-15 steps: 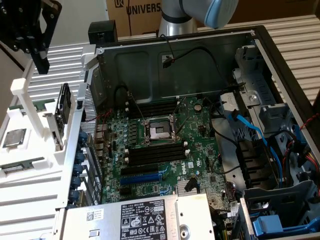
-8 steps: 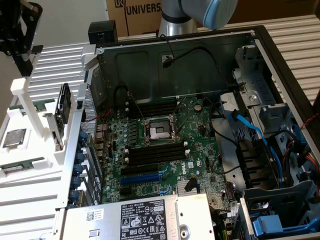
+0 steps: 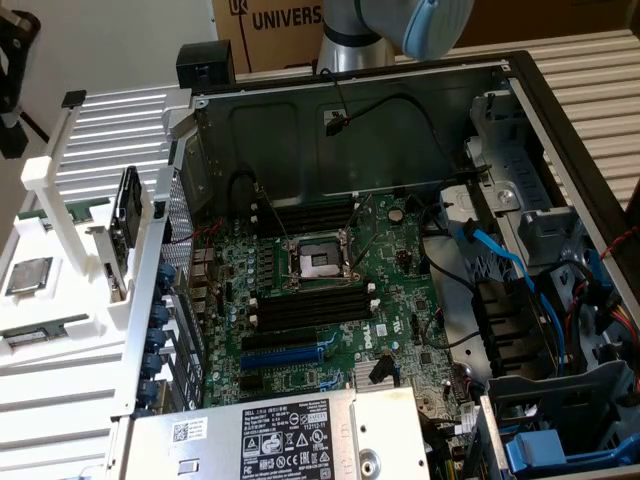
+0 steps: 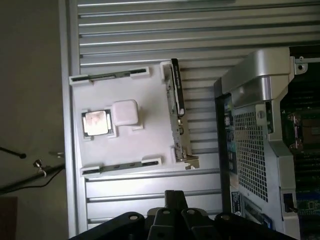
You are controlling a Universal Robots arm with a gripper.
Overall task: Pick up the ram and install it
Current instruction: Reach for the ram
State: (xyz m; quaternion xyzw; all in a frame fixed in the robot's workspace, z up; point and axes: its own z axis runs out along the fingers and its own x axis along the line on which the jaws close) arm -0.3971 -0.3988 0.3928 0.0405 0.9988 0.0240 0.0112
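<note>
Two sticks sit in holders on a white tray, which lies on the slatted counter at 9 o'clock of the open PC case in the exterior view. The ram is at the tray's 6 o'clock edge, lying flat w/ its long side along that edge. The 2nd stick is at the 12 o'clock edge. Between them is a CPU, w/ a white post just beside it. A card stands on edge at the tray's 3 o'clock side, near the case wall. Inside the case, the black mem slots lie at 12 and 6 o'clock of the CPU socket. The hand shows in both views, above the counter and well apart from the ram. Can't tell whether it's open or closed. The arm shows in the exterior view, at 12 o'clock behind the case.
</note>
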